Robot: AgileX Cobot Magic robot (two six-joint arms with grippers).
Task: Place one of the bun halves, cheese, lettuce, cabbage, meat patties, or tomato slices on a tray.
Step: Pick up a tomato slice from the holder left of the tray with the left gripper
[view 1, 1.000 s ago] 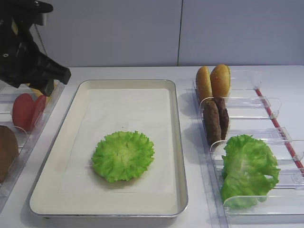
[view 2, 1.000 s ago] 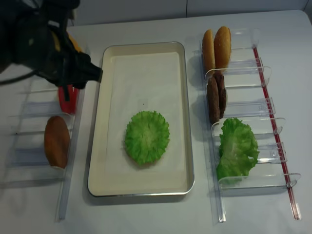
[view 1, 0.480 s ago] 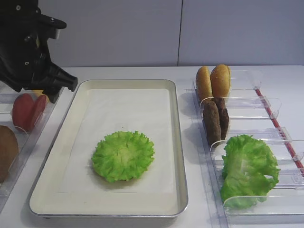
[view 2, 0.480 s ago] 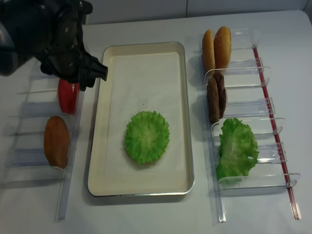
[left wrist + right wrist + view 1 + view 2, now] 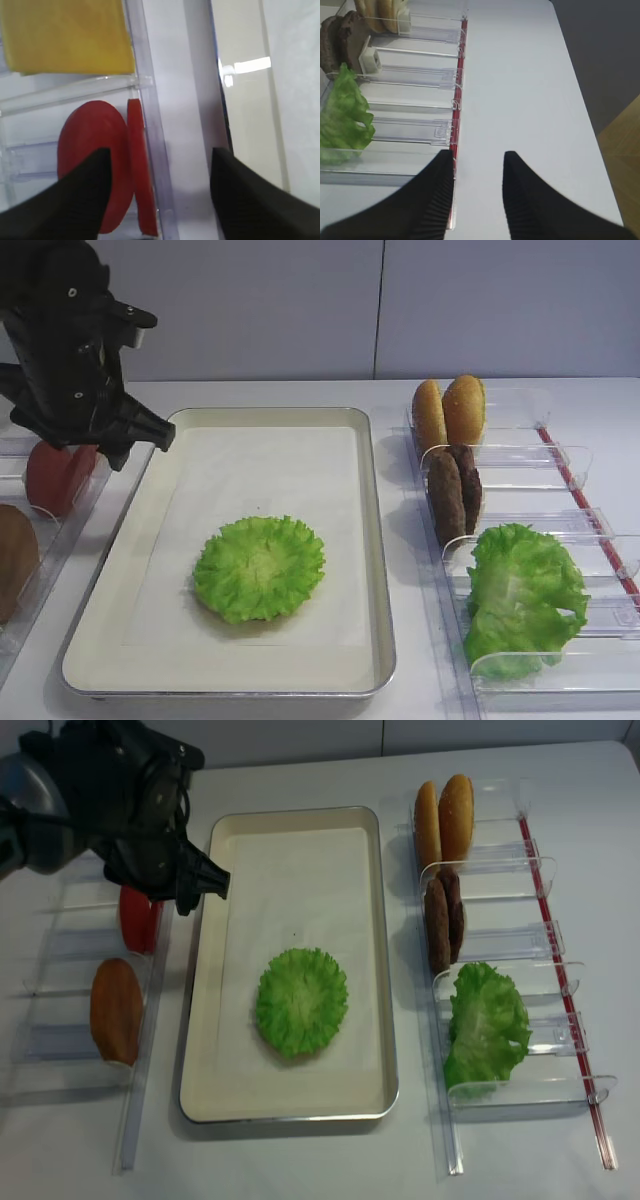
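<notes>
The tomato slices (image 5: 107,165), two smooth red discs, stand on edge side by side in a clear bin (image 5: 150,130), below the yellow cheese (image 5: 65,35). The left gripper (image 5: 157,175) hangs over them, jaws spread, holding nothing. The tray (image 5: 375,540) bears one lettuce leaf (image 5: 260,568); the right gripper (image 5: 477,170) is partly open, empty.

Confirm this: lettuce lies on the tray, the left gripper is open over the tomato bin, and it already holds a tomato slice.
Wrong on the last point. The left gripper holds nothing: in the left wrist view both tomato slices stand in their bin. Lettuce does lie on the tray.
</notes>
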